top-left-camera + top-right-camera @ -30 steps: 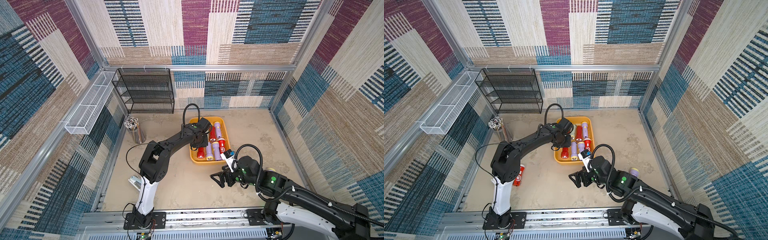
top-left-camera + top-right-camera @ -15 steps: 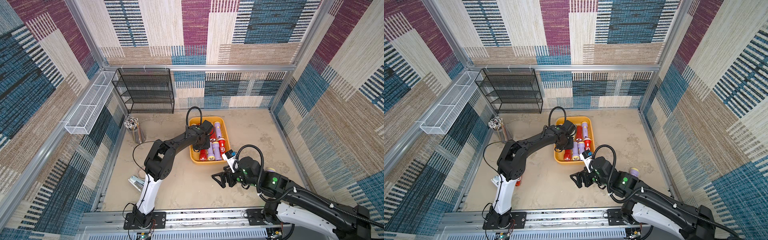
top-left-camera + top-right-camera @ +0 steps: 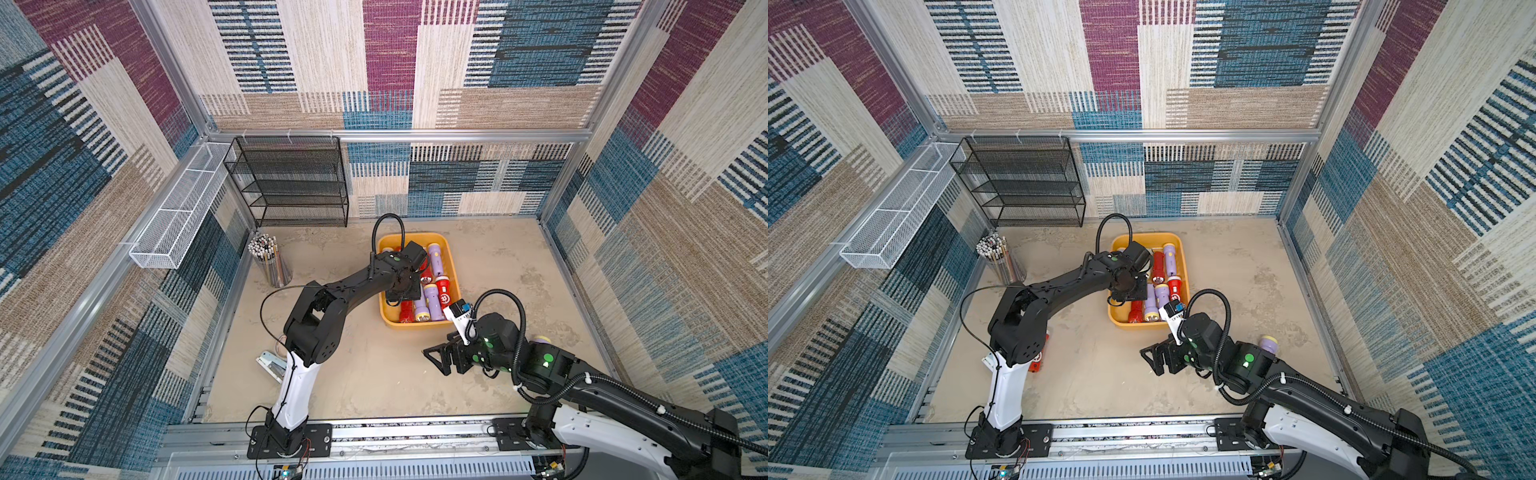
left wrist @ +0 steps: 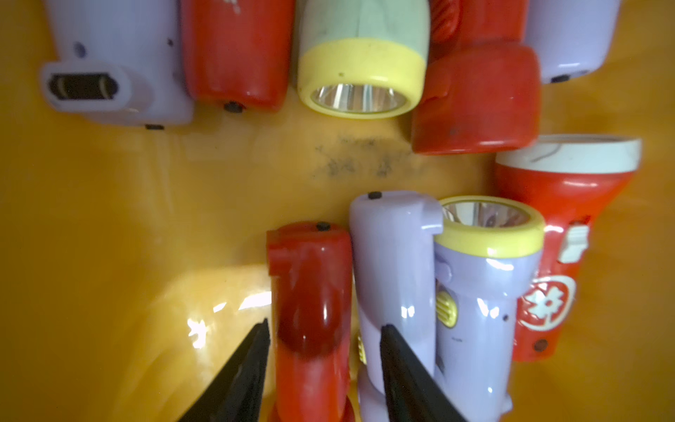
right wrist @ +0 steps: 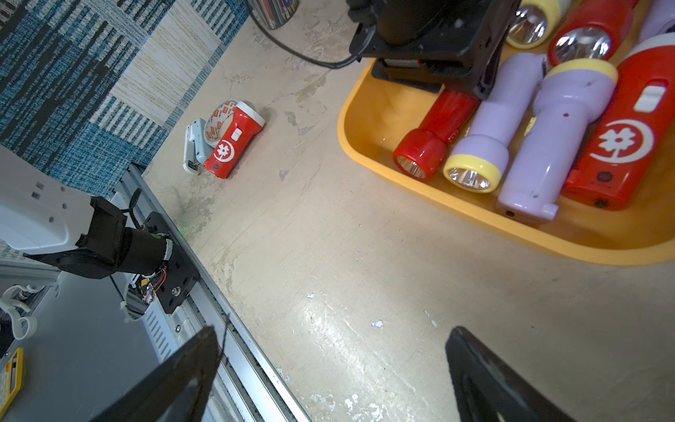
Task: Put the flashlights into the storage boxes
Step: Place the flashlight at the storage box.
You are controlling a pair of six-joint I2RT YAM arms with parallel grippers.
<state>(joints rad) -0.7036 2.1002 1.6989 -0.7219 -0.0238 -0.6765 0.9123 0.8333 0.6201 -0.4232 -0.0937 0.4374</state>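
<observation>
Spreading beneath everything, the beige table [image 3: 374, 386] carries a black mesh rack [image 3: 291, 183] against the back wall, and a long white wire basket [image 3: 178, 216] hangs on the side wall. Next in bulk come the left arm [image 3: 345, 291], stretched from the front rail out over the yellow tray [image 3: 411, 325], and the right arm [image 3: 602, 390], lying low along the front with its wrist just short of the tray's near edge. The tray sits toward the back of the table, and the left wrist view shows nine flashlights [image 4: 233, 51] in it, in two rough rows. A cup of pencils [image 3: 270, 266] stands upright near the rack. The left gripper [image 4: 324, 325] hangs inside the tray with its jaws parted a little, one finger on either side of a red flashlight [image 4: 310, 285] lying on the tray floor; a sliver of gap shows at one finger, and the other overlaps the lilac flashlight [image 4: 394, 263] alongside, so nothing is clamped. The right gripper [image 5: 332, 329] is spread wide over bare table, holding nothing. Two more lie outside the tray: a yellow-headed flashlight [image 3: 1268, 343] behind the right arm, and a white-headed flashlight [image 5: 233, 140] near the left arm's base, touching a pale stapler [image 5: 193, 149] and a roll of tape [image 5: 215, 124]
</observation>
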